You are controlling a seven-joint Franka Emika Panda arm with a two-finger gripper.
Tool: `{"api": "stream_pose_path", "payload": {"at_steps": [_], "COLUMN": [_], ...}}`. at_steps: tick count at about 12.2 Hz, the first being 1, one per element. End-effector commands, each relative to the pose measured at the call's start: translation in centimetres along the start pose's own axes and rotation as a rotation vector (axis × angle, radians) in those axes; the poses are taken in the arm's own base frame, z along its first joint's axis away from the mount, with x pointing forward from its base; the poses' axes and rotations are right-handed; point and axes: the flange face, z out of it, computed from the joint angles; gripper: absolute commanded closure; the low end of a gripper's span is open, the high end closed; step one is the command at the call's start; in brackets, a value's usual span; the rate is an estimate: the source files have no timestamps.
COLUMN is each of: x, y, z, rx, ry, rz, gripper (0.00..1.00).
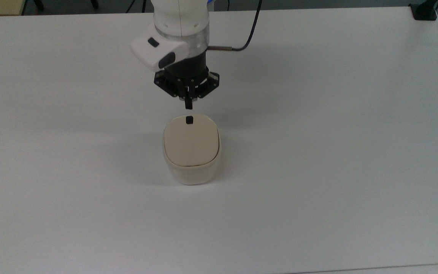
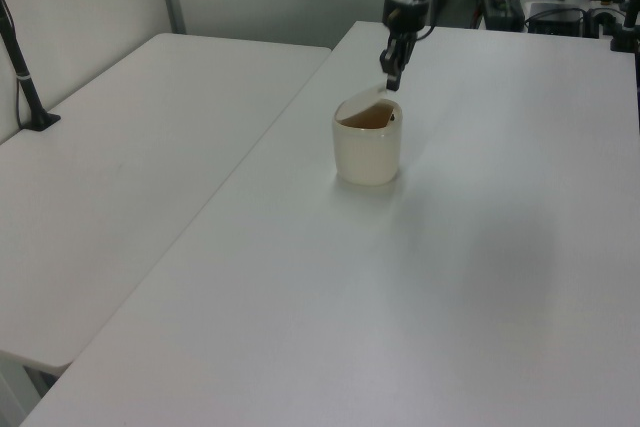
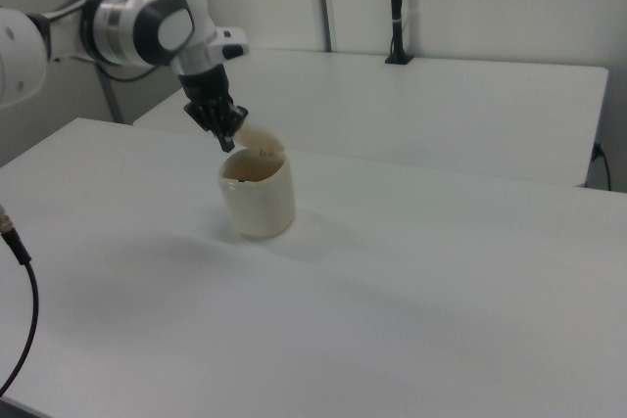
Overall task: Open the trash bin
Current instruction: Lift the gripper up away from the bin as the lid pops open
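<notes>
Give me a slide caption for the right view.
Panda arm's tool above a small cream-white plastic trash bin, its beige flip lid tilted up.

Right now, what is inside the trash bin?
The trash bin has its lid tilted up, exposing a dark brownish interior in the left view. No contents can be made out; the lid covers the opening in the top view.

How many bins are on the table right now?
1. The trash bin stands near the middle of the white table, just below the gripper in the top view, lid tilted open.
</notes>
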Motion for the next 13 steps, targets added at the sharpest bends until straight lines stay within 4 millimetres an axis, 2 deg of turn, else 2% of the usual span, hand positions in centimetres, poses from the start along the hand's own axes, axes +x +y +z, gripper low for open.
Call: {"api": "stream_pose_path", "payload": {"at_steps": [1,5,7,9,10,11,12,13], "x": [-4.1,-7.0,-8.6,-9.0,-9.1,-9.1,-9.2,-9.1], "y": [2.0,5.4,6.2,7.6,7.5,7.8,7.6,7.8], "z": [-6.4,-10.7,-11.6,-12.0,-12.3,-12.4,-12.4,-12.3], "rx": [-0.007,-0.011,-0.004,-0.002,0.001,0.002,0.002,0.002], "ry": [-0.094,-0.084,-0.102,-0.107,-0.102,-0.100,-0.102,-0.102], "rz": [-0.035,0.002,-0.067,-0.056,-0.062,-0.057,-0.060,-0.060], "gripper": [1.00,0.97,0.96,0.94,0.93,0.88,0.76,0.43]}}
